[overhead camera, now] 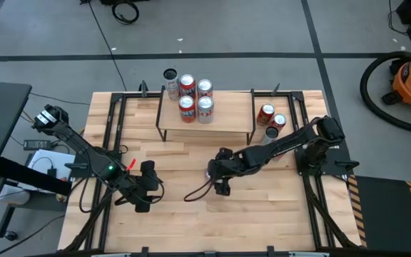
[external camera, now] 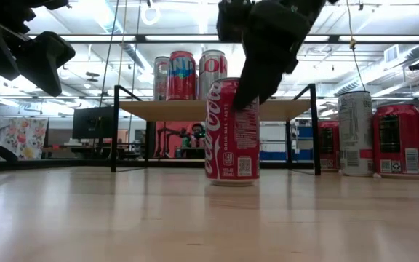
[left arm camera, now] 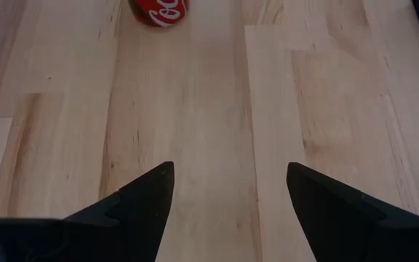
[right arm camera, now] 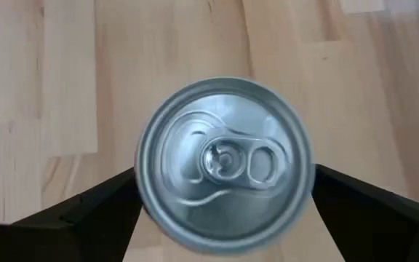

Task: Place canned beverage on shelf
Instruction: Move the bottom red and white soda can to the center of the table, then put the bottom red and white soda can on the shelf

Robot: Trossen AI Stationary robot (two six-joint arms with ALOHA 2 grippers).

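Observation:
A red Coca-Cola can (external camera: 230,131) stands upright on its base in the middle of the tabletop. My right gripper (right arm camera: 224,173) hangs over it, pointing steeply down and open. Its two fingers stand on either side of the can's silver lid (right arm camera: 224,164), and I see no touch. The shelf (overhead camera: 230,118) stands at the far side on black legs, with several cans (overhead camera: 195,98) on its left half. My left gripper (left arm camera: 228,182) hovers open over bare wood near the table's left front, and the red can (left arm camera: 158,10) shows far ahead of it.
Three red cans (overhead camera: 271,118) stand on the table right of the shelf, and in the low view a silver can (external camera: 355,132) stands with them. One can (overhead camera: 170,76) stands on the shelf's back left corner. Bare wood lies between the red can and the shelf.

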